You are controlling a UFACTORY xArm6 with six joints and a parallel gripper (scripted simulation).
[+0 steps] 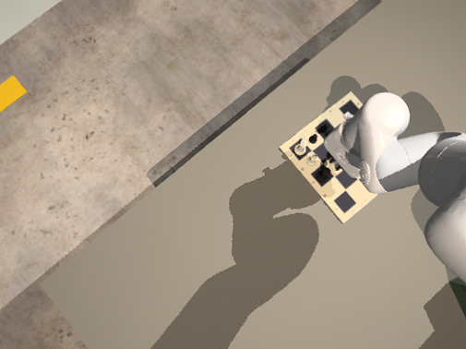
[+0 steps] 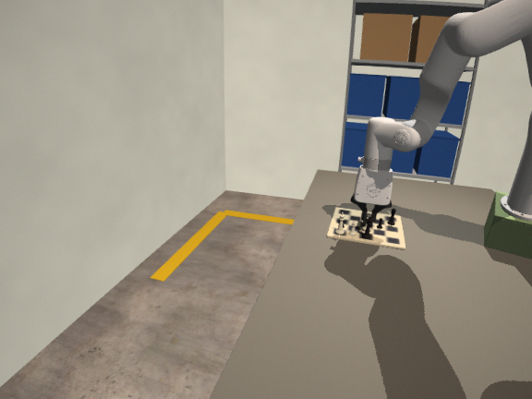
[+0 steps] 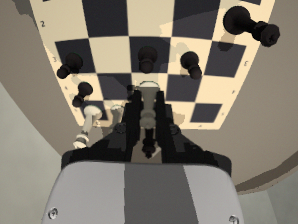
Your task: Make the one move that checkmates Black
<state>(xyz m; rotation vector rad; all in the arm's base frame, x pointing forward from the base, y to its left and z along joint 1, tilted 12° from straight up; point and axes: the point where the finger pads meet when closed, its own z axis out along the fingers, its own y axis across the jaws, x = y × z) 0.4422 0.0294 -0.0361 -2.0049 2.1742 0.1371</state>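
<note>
The small chessboard (image 2: 398, 244) lies on the tan tabletop (image 2: 323, 323) near its far edge, closer to the far left corner than to the green base block (image 2: 501, 231) at the right edge. The arm reaches down from the right and holds the gripper (image 3: 147, 106) upright over the middle of the board. Its black fingers are closed on a pale white piece (image 3: 148, 111), pinched low on its body; the wrist view does not show whether the base touches the board. Black pieces stand around it: a tall one (image 3: 248, 24) toward the board's right edge, two pawns (image 3: 190, 63) just ahead of the gripper, and two more (image 3: 69, 64) to the left. Another white piece (image 3: 88, 123) stands beside the left finger, near the board's near left corner.
</note>
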